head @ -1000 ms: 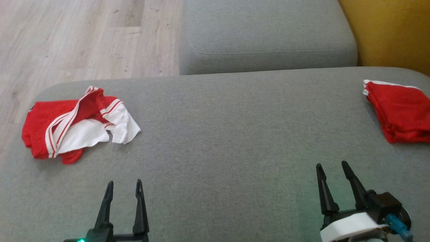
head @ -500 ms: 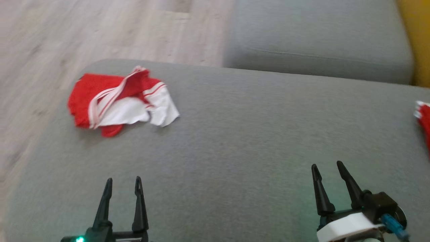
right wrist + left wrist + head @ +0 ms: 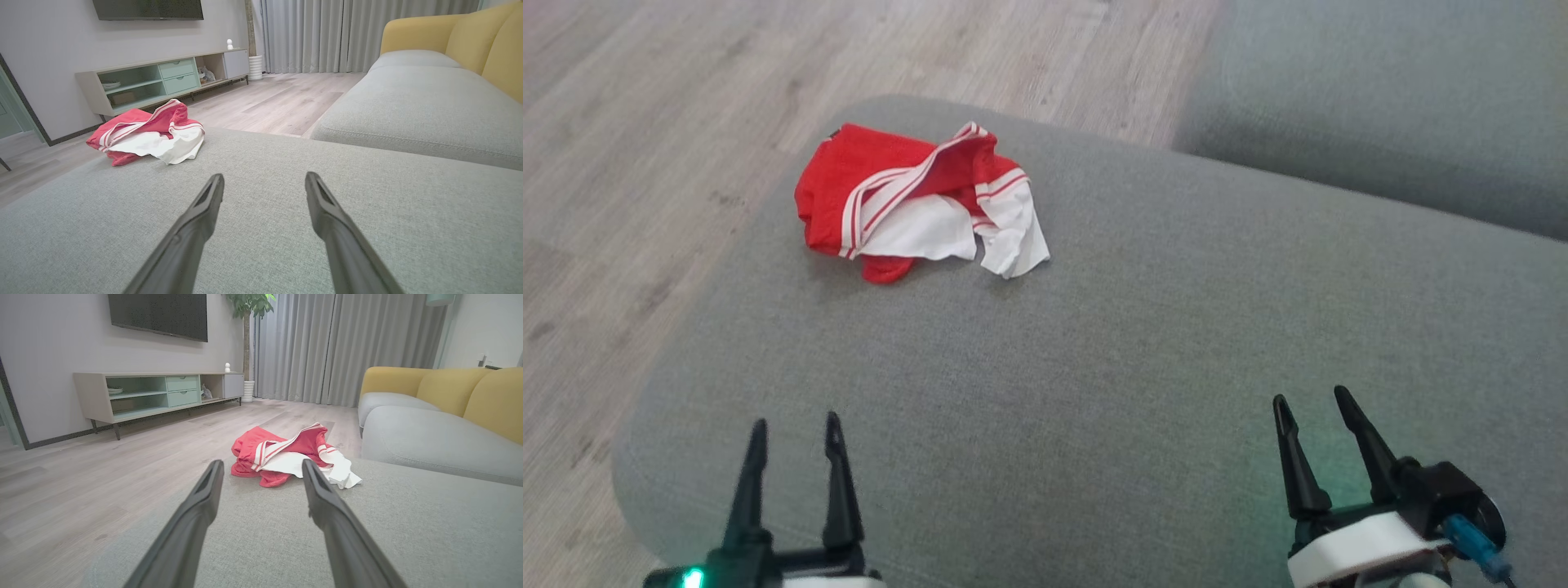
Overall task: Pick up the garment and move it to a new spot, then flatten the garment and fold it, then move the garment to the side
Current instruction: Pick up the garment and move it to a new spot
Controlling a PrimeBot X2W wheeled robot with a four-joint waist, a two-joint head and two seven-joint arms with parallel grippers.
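A crumpled red and white garment (image 3: 915, 204) with striped trim lies near the far left corner of the grey cushion (image 3: 1143, 327). It also appears ahead of my left fingers as the garment (image 3: 286, 457) and off to the left as the garment (image 3: 151, 136) in the right wrist view. My left gripper (image 3: 795, 426) hovers open over the cushion's near left part, well short of the garment. My right gripper (image 3: 1311, 398) is open at the near right, nothing between its fingers. Both stand apart from the cloth.
Wood floor (image 3: 645, 163) lies beyond the cushion's left and far edges. A second grey cushion (image 3: 1388, 114) sits at the back right, with yellow backrests (image 3: 470, 392) behind. A low TV cabinet (image 3: 163, 392) stands against the far wall.
The head camera has turned left, so the garment sits nearer the picture's middle and a folded red pile at the right has left the frame. Both grippers stay open.
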